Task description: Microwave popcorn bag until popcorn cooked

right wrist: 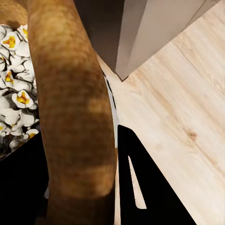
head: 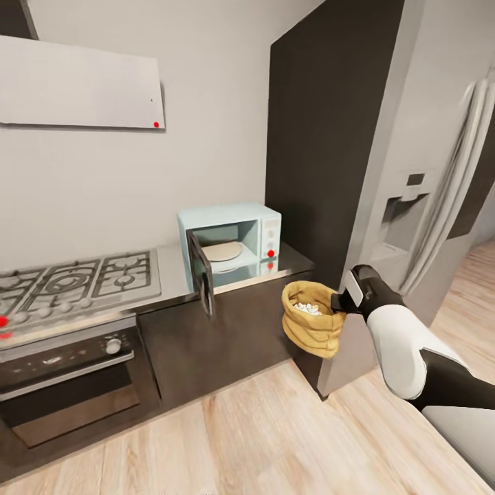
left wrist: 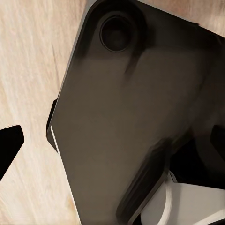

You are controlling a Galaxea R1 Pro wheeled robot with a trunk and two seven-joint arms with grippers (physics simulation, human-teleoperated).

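Note:
The golden-tan popcorn bag [head: 313, 330] hangs in the air in front of the dark cabinet fronts, right of the microwave [head: 237, 237] and below the countertop [head: 292, 263]. White popped kernels [head: 306, 308] fill its mouth. My right gripper [head: 338, 302] is shut on the bag's rolled rim from the right. In the right wrist view the rim [right wrist: 70, 103] runs between the black fingers [right wrist: 140, 187], with popcorn [right wrist: 14, 98] beside it. The pale mint microwave stands on the countertop with its door [head: 201, 275] swung open and a bare turntable inside. My left gripper [left wrist: 112, 145] has its fingers wide apart over the floor.
A gas hob [head: 75, 282] and a black oven [head: 65, 371] sit left of the microwave. A tall dark cabinet [head: 323, 124] and a steel fridge [head: 426, 206] stand close on the right. Light wood floor [head: 261, 426] lies open in front.

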